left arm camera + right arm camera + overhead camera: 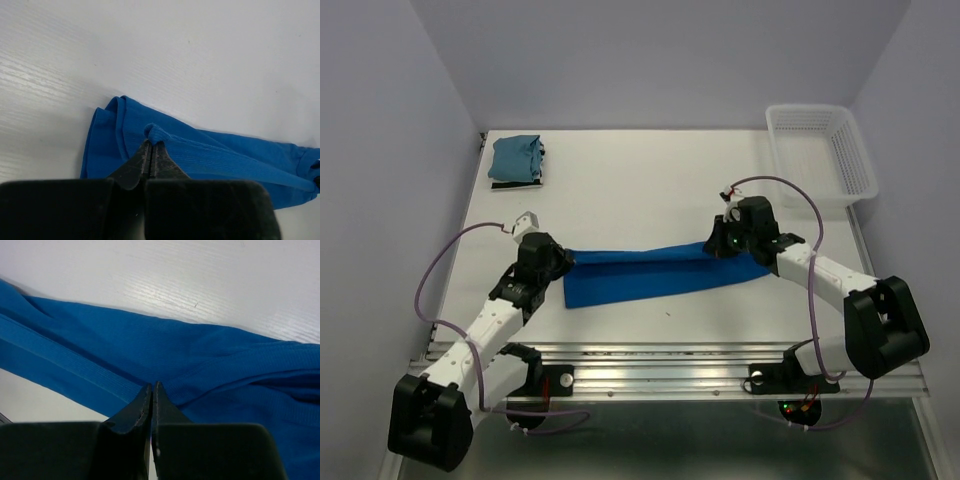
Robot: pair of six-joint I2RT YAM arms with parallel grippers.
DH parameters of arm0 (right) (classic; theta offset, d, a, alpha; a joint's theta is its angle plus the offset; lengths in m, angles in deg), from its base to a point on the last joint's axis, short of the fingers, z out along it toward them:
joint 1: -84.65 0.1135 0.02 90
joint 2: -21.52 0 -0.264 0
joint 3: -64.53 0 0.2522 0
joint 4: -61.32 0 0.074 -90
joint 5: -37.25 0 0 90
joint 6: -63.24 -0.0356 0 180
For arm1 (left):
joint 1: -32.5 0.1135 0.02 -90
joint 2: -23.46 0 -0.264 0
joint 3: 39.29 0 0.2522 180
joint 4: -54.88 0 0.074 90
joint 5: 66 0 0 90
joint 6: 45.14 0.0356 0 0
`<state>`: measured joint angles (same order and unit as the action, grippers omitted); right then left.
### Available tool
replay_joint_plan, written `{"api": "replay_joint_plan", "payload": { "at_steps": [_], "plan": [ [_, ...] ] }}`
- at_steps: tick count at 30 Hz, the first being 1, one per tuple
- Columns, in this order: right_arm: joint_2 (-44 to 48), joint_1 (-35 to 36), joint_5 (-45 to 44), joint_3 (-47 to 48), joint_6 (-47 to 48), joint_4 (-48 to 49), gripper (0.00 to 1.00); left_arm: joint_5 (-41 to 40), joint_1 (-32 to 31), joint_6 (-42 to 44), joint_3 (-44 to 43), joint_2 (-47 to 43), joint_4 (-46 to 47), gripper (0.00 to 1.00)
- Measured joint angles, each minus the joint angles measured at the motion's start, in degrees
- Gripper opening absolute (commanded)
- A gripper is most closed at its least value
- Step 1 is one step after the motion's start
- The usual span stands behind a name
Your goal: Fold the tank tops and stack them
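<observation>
your left gripper (151, 146): pinching ribbed royal blue tank top (210, 160)
your right gripper (151, 389): clamped on it too
basket (852, 150): white lattice, worktop's far right corner

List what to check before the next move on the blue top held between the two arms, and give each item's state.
1. Left fingers shut on the royal blue top: ok, pinching a raised fold.
2. Right fingers shut on the same top: ok.
3. Top drawn out into a long band between the arms: ok, though its near edge is uneven.
4. Folded teal top clear of both arms: ok, at the far left corner.
5. Basket out of the way: ok, far right.
6. Striped top under the teal one: cannot tell, only a dark edge shows.
</observation>
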<state>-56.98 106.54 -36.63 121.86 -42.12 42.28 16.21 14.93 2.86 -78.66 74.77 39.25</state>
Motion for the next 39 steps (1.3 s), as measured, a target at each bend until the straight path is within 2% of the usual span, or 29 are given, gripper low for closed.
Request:
{"api": "replay_joint_plan", "payload": {
  "at_steps": [12,13,14,16,17,18,19,21,22,23,25,26,27,28,30,31,33,39],
  "plan": [
    [0.1,0.0,0.7,-3.3,-1.4,1.8,0.08,2.5,0.0,-3.1,4.0,2.6,-0.7,0.00],
    [0.1,0.0,0.8,-3.7,-1.4,2.0,0.08,2.9,0.0,-3.5,4.4,2.6,-0.8,0.01],
    [0.1,0.0,0.9,-4.7,-1.6,2.3,0.10,3.2,0.0,-3.9,4.7,2.5,-1.0,0.07],
    [0.1,0.0,1.2,-6.1,-2.1,2.3,0.20,3.7,0.0,-4.6,5.5,2.4,-1.1,0.09],
    [0.2,0.0,1.3,-6.7,-2.4,2.3,0.24,4.0,0.0,-4.9,5.7,2.1,-1.3,0.18],
    [0.5,0.0,1.5,-7.6,-2.7,2.2,0.24,4.4,-0.1,-5.1,6.1,1.5,-1.7,0.22],
    [0.8,0.0,1.5,-8.3,-2.7,2.2,0.24,4.6,-0.1,-5.6,6.3,0.8,-2.4,0.31],
    [2.0,0.0,1.5,-9.8,-2.9,1.7,0.28,4.7,-0.1,-6.2,6.4,-0.6,-3.6,0.35],
    [2.8,0.0,1.5,-10.4,-3.0,0.7,0.35,4.8,-0.1,-6.7,6.4,-1.3,-4.1,0.35],
    [3.3,0.0,1.6,-10.6,-3.1,0.3,0.37,4.7,-0.1,-7.0,6.4,-2.6,-5.3,0.35],
    [5.1,0.0,2.1,-10.8,-3.5,-0.9,0.41,4.2,-0.1,-7.9,6.3,-4.4,-8.2,0.47],
    [6.3,0.0,2.6,-10.8,-3.7,-1.2,0.44,3.8,-0.1,-8.3,6.2,-5.2,-9.6,0.64],
    [7.7,0.0,3.0,-10.9,-3.9,-1.5,0.50,3.5,-0.1,-8.7,6.1,-6.0,-10.9,0.64],
    [9.2,0.0,3.5,-11.0,-4.2,-1.7,0.65,3.2,-0.1,-9.4,5.9,-6.7,-11.9,0.65],
    [11.5,0.0,3.9,-11.1,-4.5,-1.9,0.70,3.1,-0.1,-9.9,5.9,-7.6,-13.3,0.67],
    [12.3,0.0,3.8,-11.1,-5.0,-2.0,0.85,3.1,-0.1,-10.0,5.8,-7.8,-13.6,0.68],
    [13.3,0.0,2.9,-11.0,-5.9,-2.1,0.98,3.2,-0.1,-10.2,5.6,-7.5,-13.8,0.68],
    [14.0,0.0,-11.0,-9.8,-10.1,-4.2,1.00,3.3,-0.1,-10.1,4.5,-3.9,-12.9,0.66]
  ]
}}
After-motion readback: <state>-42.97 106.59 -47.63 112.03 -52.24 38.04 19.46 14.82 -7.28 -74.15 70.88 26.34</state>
